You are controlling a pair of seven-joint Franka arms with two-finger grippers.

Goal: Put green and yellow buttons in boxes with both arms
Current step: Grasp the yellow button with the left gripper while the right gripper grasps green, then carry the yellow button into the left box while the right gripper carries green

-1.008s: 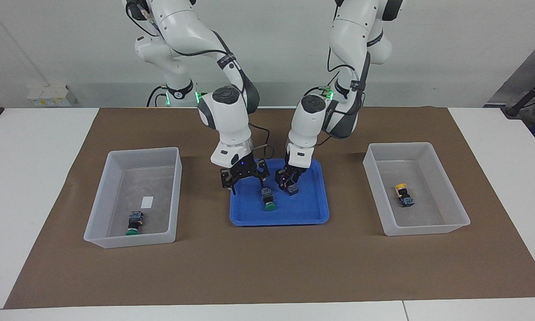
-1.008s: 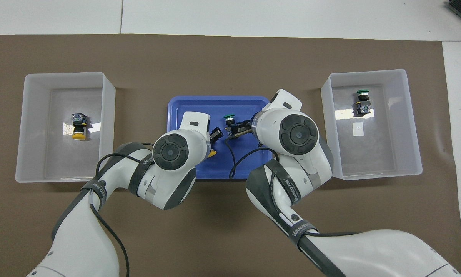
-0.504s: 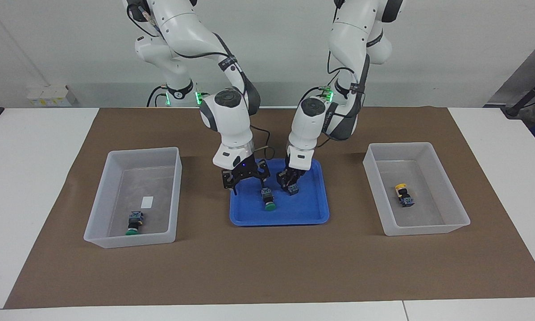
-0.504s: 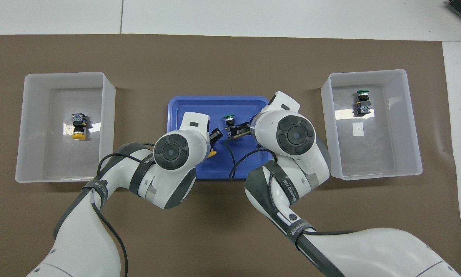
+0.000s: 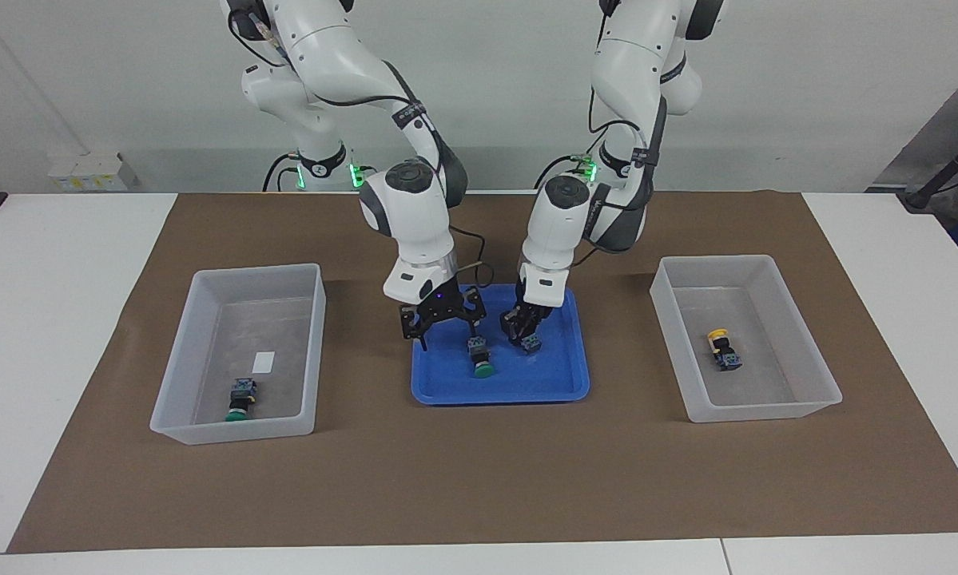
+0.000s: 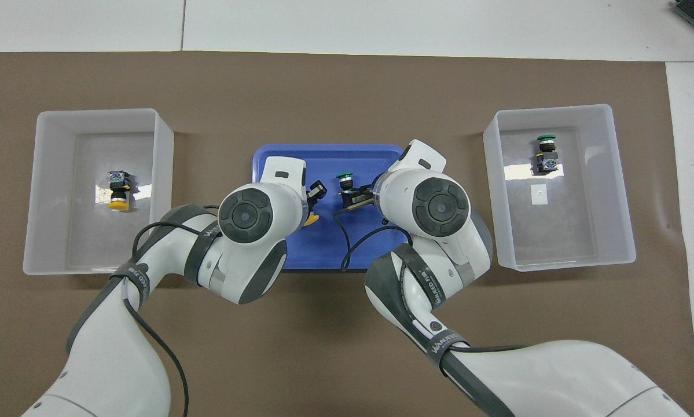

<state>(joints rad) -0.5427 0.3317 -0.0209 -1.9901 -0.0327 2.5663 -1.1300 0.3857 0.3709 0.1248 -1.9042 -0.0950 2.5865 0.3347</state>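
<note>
Four little buttons are on the table, each with a black body and a blue-grey block on one end. Two have round green caps and two have round yellow caps.

One green button [image 5: 240,401] lies on its side in the box [image 5: 207,423] toward the right arm's end of the table, close to that box's wall at the table edge away from the robots. A small white label [image 5: 264,362] lies flat on that box's floor. One yellow button [image 5: 721,349] lies in the other box [image 5: 766,411], toward the left arm's end.

The blue tray [image 5: 558,387] sits in the middle of the brown mat [image 5: 479,479]. The second green button [image 5: 479,357] lies in it with its cap pointing away from the robots.

The right gripper [image 5: 440,329] hangs low over the tray, just above this button. Its fingers are spread wide with nothing between them.

The left gripper [image 5: 525,329] is down in the tray beside it, closed around the second yellow button [image 5: 531,343]. From the front I can only see that button's blue-grey block. From above, a bit of yellow cap [image 6: 310,219] peeks out under the left arm's wrist, and the rest is hidden.
</note>
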